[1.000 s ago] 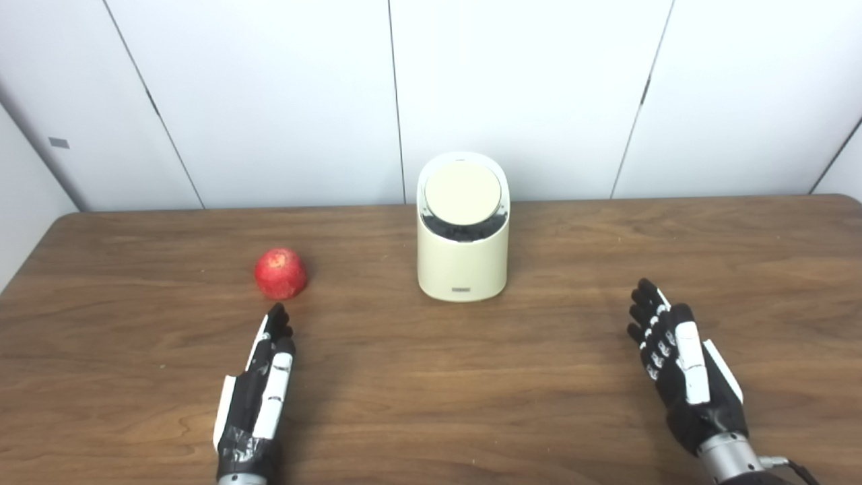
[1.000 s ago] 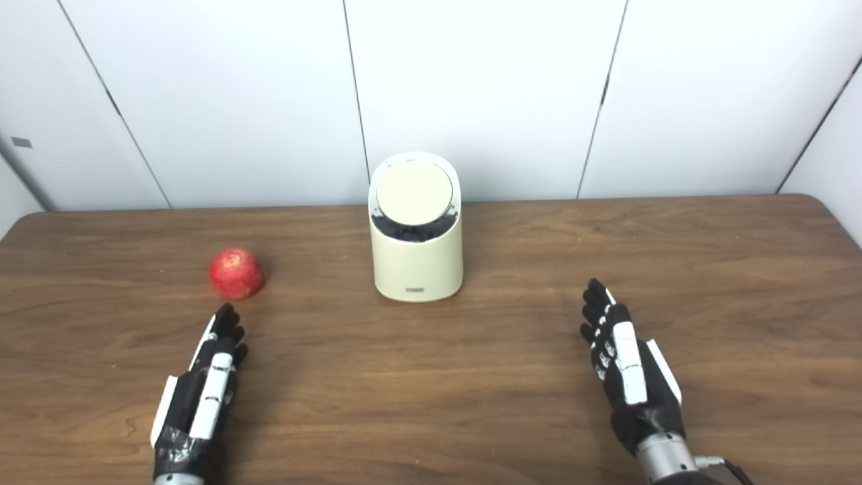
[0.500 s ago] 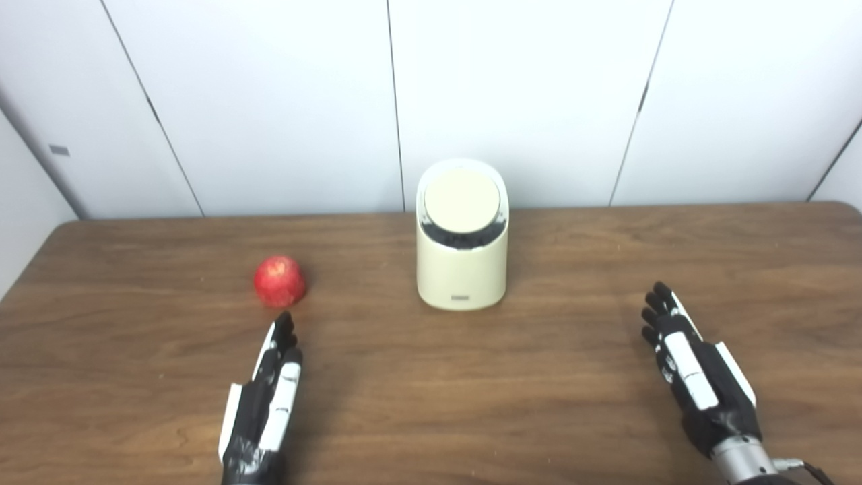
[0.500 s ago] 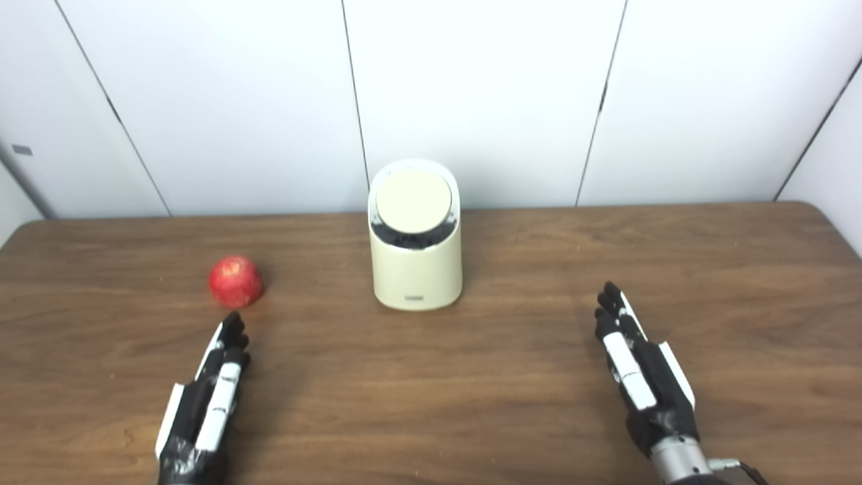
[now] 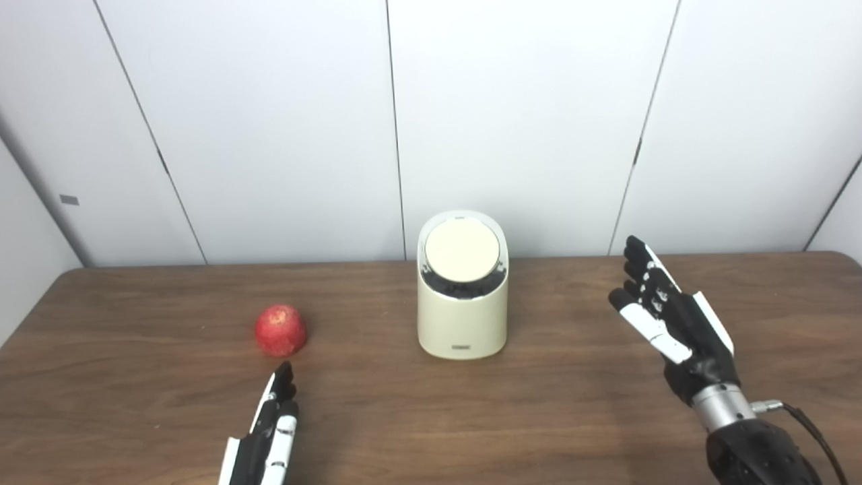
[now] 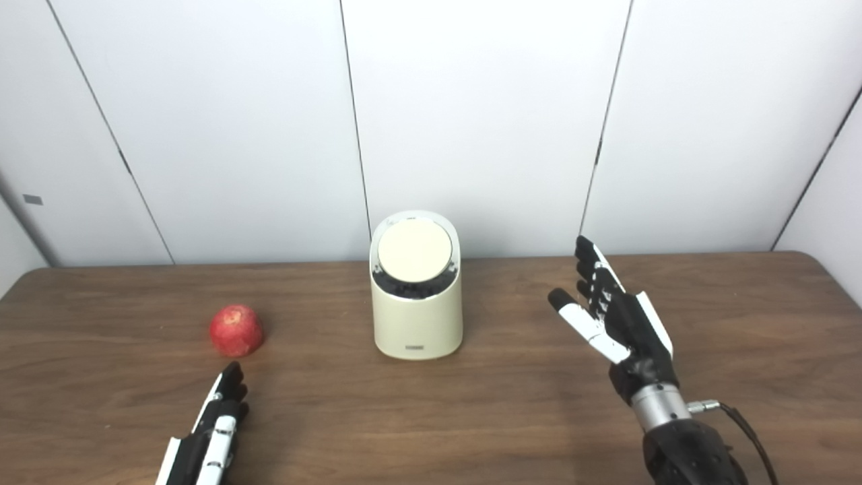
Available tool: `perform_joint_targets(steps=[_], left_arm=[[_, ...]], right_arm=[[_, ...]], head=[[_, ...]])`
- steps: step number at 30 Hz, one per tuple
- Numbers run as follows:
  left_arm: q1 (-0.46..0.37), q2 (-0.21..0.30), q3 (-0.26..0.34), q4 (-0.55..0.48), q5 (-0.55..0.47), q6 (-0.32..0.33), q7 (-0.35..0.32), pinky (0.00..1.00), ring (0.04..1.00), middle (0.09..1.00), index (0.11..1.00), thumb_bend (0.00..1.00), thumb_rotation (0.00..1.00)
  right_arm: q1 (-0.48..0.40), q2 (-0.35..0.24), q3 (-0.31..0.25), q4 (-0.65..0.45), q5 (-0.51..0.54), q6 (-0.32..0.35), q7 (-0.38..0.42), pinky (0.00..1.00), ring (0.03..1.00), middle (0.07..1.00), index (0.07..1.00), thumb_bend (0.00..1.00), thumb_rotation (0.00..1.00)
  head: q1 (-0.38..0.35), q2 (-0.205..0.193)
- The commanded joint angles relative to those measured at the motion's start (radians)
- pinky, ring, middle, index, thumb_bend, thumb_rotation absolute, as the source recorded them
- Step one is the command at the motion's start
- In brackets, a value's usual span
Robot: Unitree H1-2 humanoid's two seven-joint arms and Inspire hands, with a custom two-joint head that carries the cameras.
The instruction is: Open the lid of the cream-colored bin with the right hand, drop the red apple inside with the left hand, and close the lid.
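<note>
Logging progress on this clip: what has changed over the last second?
The camera tilted up, shifting the whole picture down. The right hand rose higher above the table, open, thumb spread, right of the bin. The left hand stayed low and open; the apple and the shut lid are untouched.

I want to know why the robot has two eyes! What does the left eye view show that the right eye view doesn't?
The left eye view shows slightly more of the brown wooden table along its left edge. Only the right eye view shows the table's right edge running past the rounded corner. Both show the round red apple, the cream-colored bin with its round lid on, the left hand low by the apple, and the right hand lifted and open.
</note>
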Motion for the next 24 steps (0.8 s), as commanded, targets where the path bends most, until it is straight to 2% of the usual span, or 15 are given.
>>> perform_joint_targets(steps=[1,6,9,13,14,18,24], left_arm=[[0.022,-0.009,-0.009,0.008,0.012,-0.023,0.002,1.00,1.000,1.000,0.990,0.26,0.77],[0.026,-0.017,-0.013,0.002,0.014,-0.015,0.007,1.00,1.000,1.000,0.994,0.25,0.77],[0.028,-0.022,-0.015,-0.002,0.017,-0.012,0.011,1.00,1.000,0.999,0.993,0.25,0.77],[0.028,-0.026,-0.023,-0.004,0.034,-0.014,0.019,1.00,1.000,1.000,0.993,0.25,0.77],[0.028,-0.026,-0.025,-0.003,0.035,-0.017,0.020,1.00,1.000,1.000,0.993,0.24,0.77],[0.026,-0.030,-0.032,-0.001,0.040,-0.019,0.027,1.00,1.000,1.000,0.997,0.24,0.78],[0.026,-0.036,-0.037,-0.002,0.048,-0.022,0.038,1.00,1.000,0.998,0.994,0.24,0.77]], right_arm=[[-0.082,-0.008,0.009,-0.013,-0.028,-0.035,-0.020,0.99,0.991,0.982,0.936,0.75,0.55],[-0.187,0.005,0.052,0.001,-0.124,0.013,-0.056,0.96,0.973,0.957,0.931,0.84,0.52],[-0.246,0.003,0.086,0.007,-0.195,0.045,-0.069,0.95,0.967,0.950,0.932,0.85,0.48],[-0.330,-0.001,0.129,0.050,-0.261,0.060,-0.069,0.93,0.951,0.942,0.929,0.90,0.43],[-0.351,-0.003,0.142,0.065,-0.278,0.061,-0.067,0.90,0.948,0.943,0.928,0.92,0.41],[-0.416,-0.022,0.203,0.118,-0.368,0.066,-0.058,0.85,0.933,0.938,0.927,0.92,0.40],[-0.497,-0.024,0.253,0.206,-0.442,0.075,-0.053,0.80,0.915,0.933,0.928,0.91,0.35]], head=[[0.001,0.000],[0.002,0.005],[0.003,0.006],[0.005,0.009],[0.007,0.009],[0.014,0.013],[0.021,0.019]])
